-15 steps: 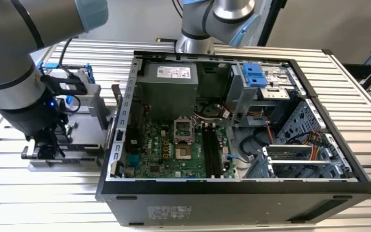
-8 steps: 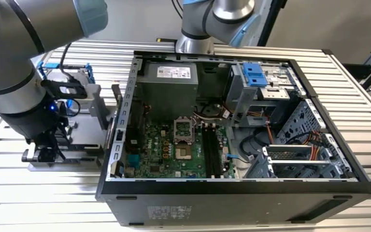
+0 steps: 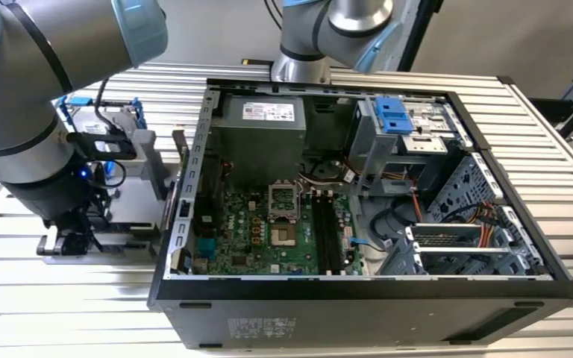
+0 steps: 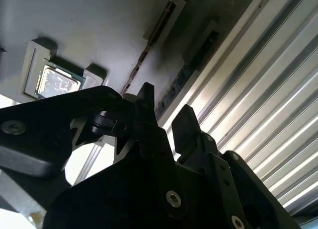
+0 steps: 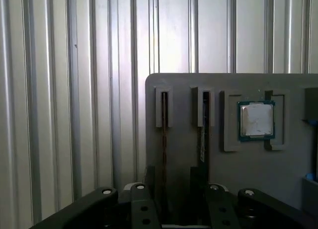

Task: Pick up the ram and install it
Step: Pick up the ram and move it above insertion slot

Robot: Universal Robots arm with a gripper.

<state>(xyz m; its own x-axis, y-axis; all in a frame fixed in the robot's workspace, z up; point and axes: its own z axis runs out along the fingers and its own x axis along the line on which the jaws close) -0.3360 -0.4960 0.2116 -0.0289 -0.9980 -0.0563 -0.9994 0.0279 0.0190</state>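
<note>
1. The gripper (image 4: 168, 114) hangs low over a grey fixture (image 5: 278, 189), its fingers (image 4: 149, 107) set apart. The ram (image 4: 191, 72) stands on edge in a slot directly ahead of them.
2. In both wrist views the ram (image 5: 163, 134) runs towards the gap between the fingertips, close to one finger. Whether it touches that finger cannot be told.
3. A second stick (image 5: 203, 134) stands in the neighbouring slot, parallel to the ram and just beside it. A square processor chip (image 5: 256, 120) sits in its own recess further along the fixture.
4. The ram's slot is the one nearest the fixture's edge, and the ribbed metal table (image 3: 68, 313) runs on beyond that edge.
5. In the exterior view the fixture (image 3: 132, 201) lies on the exterior view's left of the open computer case (image 3: 366, 298), just beside its wall. The black motherboard slots (image 3: 331, 231) lie well apart from it, deep inside the case.
6. The arm (image 3: 27, 127) reaches in from the exterior view's upper left and bends sharply down, with the gripper (image 3: 68, 240) pointing at the fixture.
</note>
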